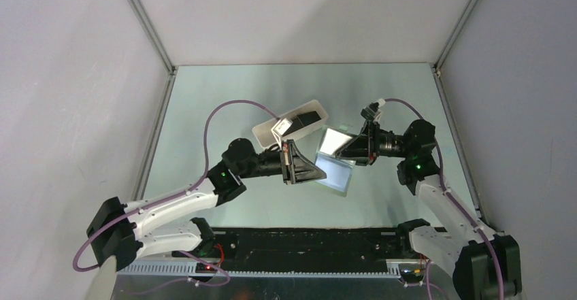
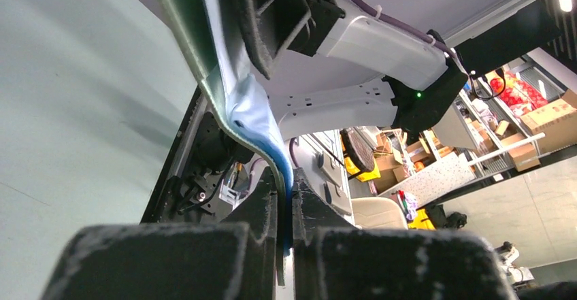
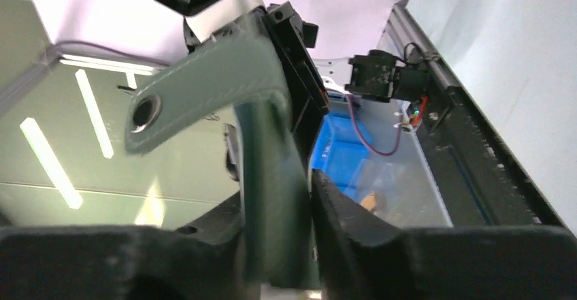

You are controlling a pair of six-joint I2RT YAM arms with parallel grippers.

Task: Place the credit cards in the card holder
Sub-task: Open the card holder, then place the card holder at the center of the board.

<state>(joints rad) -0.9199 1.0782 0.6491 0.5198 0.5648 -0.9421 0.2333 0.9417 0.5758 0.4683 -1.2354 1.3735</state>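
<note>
From where I stand, the left arm reaches from the left side towards the middle of the table, and the left gripper (image 1: 316, 171) sits just in front of the white tray (image 1: 265, 131), on its near side. Its two fingers are almost fully pressed together, with one thin blue-grey flap of the card holder (image 1: 335, 167) pinched between them. The credit cards (image 1: 309, 118) lie dark inside the tray, towards its right end. The card holder hangs open just beside the tray, at its near right corner, stretched between both arms; it is well clear of the table. Further right of the tray, the right gripper (image 1: 342, 152) is closing on the other, grey-green flap. The snap tab (image 3: 197, 92) sticks out above these fingers, tilted, and its round snap is visible at the end.
</note>
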